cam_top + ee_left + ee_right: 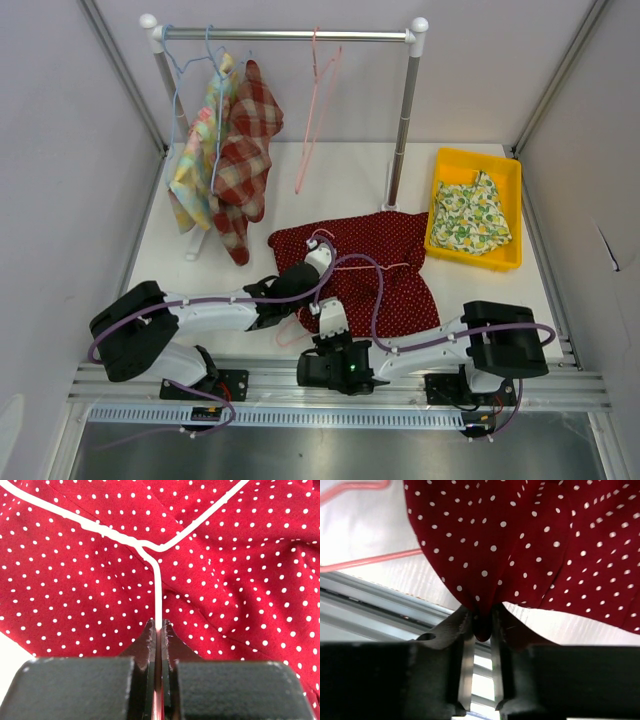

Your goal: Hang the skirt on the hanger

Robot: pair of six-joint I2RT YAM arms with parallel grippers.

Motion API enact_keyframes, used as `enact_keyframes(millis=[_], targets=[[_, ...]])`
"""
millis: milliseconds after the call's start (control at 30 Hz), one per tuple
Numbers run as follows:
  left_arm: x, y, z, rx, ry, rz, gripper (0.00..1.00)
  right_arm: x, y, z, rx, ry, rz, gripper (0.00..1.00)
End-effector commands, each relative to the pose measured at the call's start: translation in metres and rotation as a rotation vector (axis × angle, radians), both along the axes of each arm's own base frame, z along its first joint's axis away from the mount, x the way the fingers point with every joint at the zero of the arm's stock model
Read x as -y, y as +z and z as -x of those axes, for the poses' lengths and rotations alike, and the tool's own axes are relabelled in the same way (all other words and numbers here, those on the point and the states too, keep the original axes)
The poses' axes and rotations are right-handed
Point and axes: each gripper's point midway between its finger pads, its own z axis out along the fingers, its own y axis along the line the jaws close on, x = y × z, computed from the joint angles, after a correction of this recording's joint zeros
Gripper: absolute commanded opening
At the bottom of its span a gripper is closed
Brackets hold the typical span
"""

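The red white-dotted skirt point(385, 270) lies spread on the table in front of the rack. A thin pale pink wire hanger point(386, 266) lies across it, and its arms fork over the cloth point(150, 547). My left gripper point(318, 262) point(159, 626) is shut on the hanger's straight stem. Near the table's front edge my right gripper point(326, 316) point(481, 622) is shut on a bunched fold of the skirt's point(520, 540) near hem, with cloth poking down between the fingers. Part of the pink wire point(370, 560) lies on the table to the left of that hem.
A clothes rack point(290, 35) stands at the back with plaid garments point(240, 150) on its left and an empty pink hanger point(318, 100) in the middle. A yellow bin point(445, 165) holding a floral garment point(472, 212) sits at right. The metal frame rail point(330, 385) runs just below the table's near edge.
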Motion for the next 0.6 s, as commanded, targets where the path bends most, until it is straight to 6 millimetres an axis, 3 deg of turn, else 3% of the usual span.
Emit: enact_keyframes(millis=[0,133,267,433,567], targets=[[0.017,0.030,-0.012,0.047,0.000,0.078,0.00,-0.006,0.043,-0.011,0.073,-0.001,-0.026,0.17],[0.019,0.031,-0.013,0.052,-0.008,0.071,0.00,-0.015,0.081,0.002,0.003,0.117,-0.048,0.13],[0.022,0.038,-0.016,0.065,-0.012,0.070,0.00,-0.007,0.098,0.019,-0.088,0.222,0.011,0.12],[0.024,0.036,-0.018,0.062,-0.018,0.052,0.00,-0.009,0.108,0.047,-0.173,0.330,0.011,0.10],[0.026,0.032,-0.019,0.056,-0.019,0.045,0.00,-0.014,0.098,0.069,-0.236,0.403,0.009,0.10]])
